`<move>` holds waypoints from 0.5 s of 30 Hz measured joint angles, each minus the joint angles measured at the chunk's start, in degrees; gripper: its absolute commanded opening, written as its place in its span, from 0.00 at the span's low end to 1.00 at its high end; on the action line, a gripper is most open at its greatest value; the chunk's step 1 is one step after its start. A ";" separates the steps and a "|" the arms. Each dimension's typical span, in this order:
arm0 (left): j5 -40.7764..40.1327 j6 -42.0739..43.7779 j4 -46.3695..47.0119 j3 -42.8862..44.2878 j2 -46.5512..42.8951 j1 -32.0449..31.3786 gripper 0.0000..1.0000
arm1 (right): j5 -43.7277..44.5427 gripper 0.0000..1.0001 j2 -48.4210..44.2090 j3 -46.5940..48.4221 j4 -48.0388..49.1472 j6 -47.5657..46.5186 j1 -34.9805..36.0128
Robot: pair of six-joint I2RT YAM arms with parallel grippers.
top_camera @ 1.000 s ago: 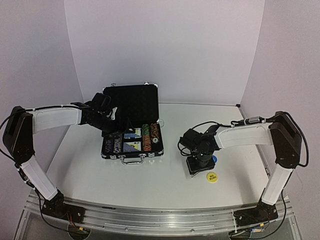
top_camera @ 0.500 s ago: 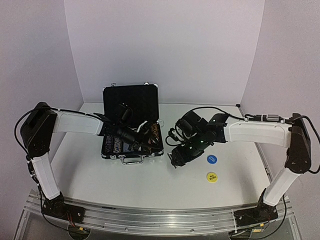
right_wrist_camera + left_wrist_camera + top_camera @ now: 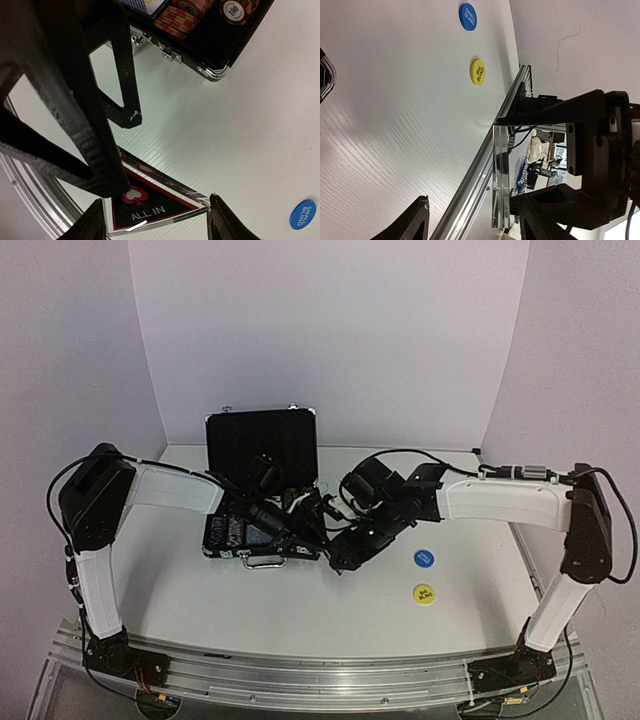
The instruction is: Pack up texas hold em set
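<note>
The case [image 3: 262, 440] sits open on the surface [image 3: 200, 590], with its lid standing upright at the far side and its silver-trimmed front wall and handle facing the arms. The right wrist view shows its right-hand end most clearly. Rows of red-and-orange striped chips [image 3: 177, 20] lie on edge in their slots. Beside them, nearer the case's right wall, is a chip marked 100 [image 3: 234, 11]. A blue card deck [image 3: 145, 5] lies in the compartment further in. From above, the left half of the case shows darker rows, probably more chips, but the left arm crosses over them and they cannot be sorted.

Three pieces are outside the case. The blue button [image 3: 423, 558], marked SMALL BLIND, and the yellow button [image 3: 425, 594], marked BIG BLIND, lie flat on the surface well to the right of the case, the yellow one nearer the arms' bases. The black triangular marker [image 3: 150, 200], lettered ALL IN, is just off the case's front right corner and raised clear of the surface.

The right tool [image 3: 156, 212] is clenched on the marker, gripping it across its width. The left tool [image 3: 476, 210], reaching across the case, straddles the same marker with its jaws apart. One finger seems to touch the marker's face while the other stands off it, so it has no grip.
</note>
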 measured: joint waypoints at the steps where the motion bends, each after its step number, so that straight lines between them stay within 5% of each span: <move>1: 0.40 -0.20 0.23 0.08 0.28 0.00 0.50 | 0.24 0.42 0.11 0.04 0.00 0.00 0.00; 5: 2.85 -2.05 1.44 0.16 1.57 -0.02 0.38 | 1.52 0.42 0.87 0.93 -0.06 0.04 0.00; 9: 4.74 -3.55 2.94 0.16 2.12 0.00 0.15 | 2.04 0.46 1.47 1.53 -0.04 0.08 0.00; 11: 5.23 -4.38 3.47 0.16 2.15 0.00 0.01 | 2.09 0.59 1.75 1.68 0.04 0.16 0.00; 15: 5.84 -5.38 4.79 0.29 2.18 0.00 0.00 | 2.86 0.85 1.97 1.70 0.01 0.92 0.00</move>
